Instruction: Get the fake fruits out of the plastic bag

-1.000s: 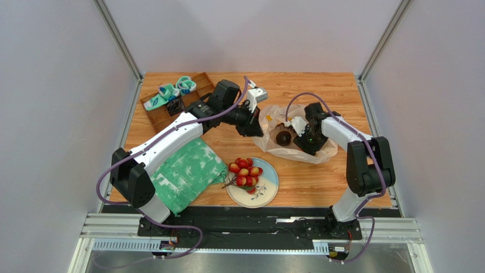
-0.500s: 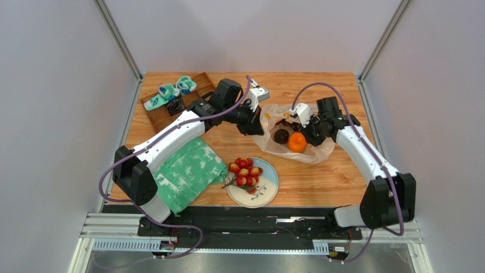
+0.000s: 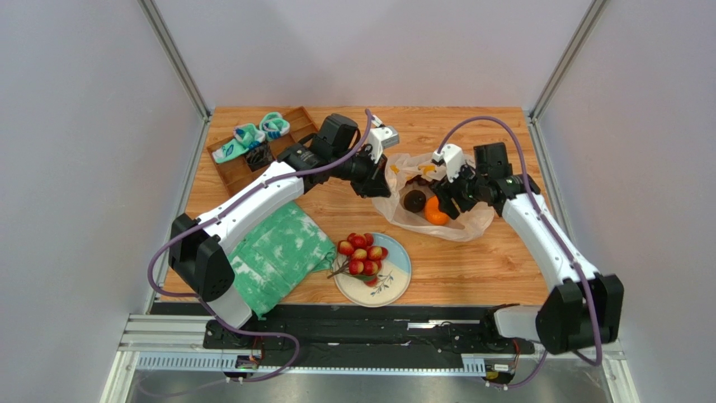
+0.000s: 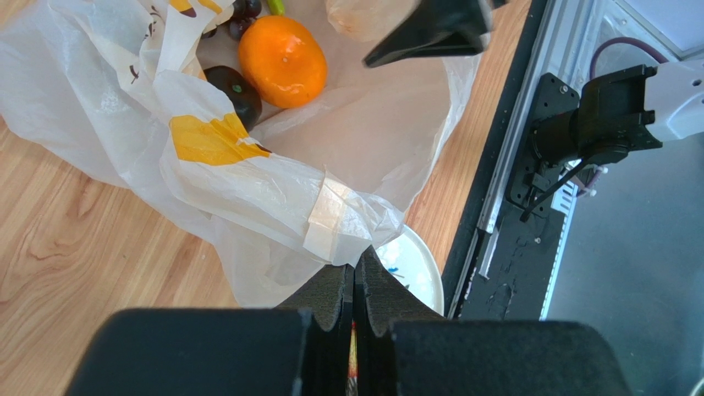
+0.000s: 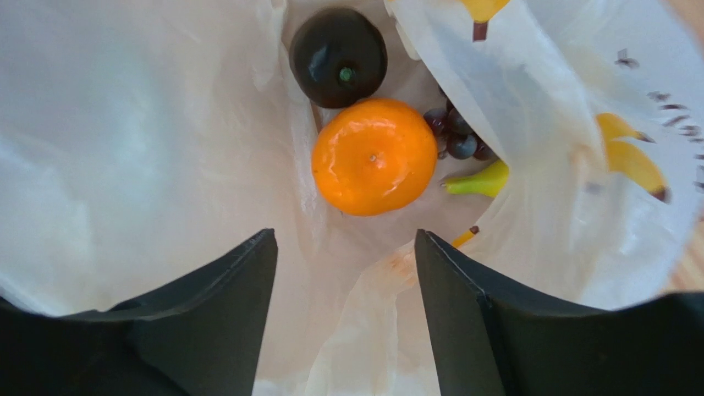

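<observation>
With my left gripper [image 4: 354,276] pinching the crinkly translucent plastic bag [image 4: 248,190], my spread right gripper [image 5: 345,239] should straddle the glossy round orange [image 5: 373,157] squarely.

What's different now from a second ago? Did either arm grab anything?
The right arm swung its elbow out to the right and the right end effector drew back toward the far side, uncovering the orange; it is open, holding nothing. The left end effector stayed shut on the bag. The dark fruit, plate, red fruits and green cloth did not move.
</observation>
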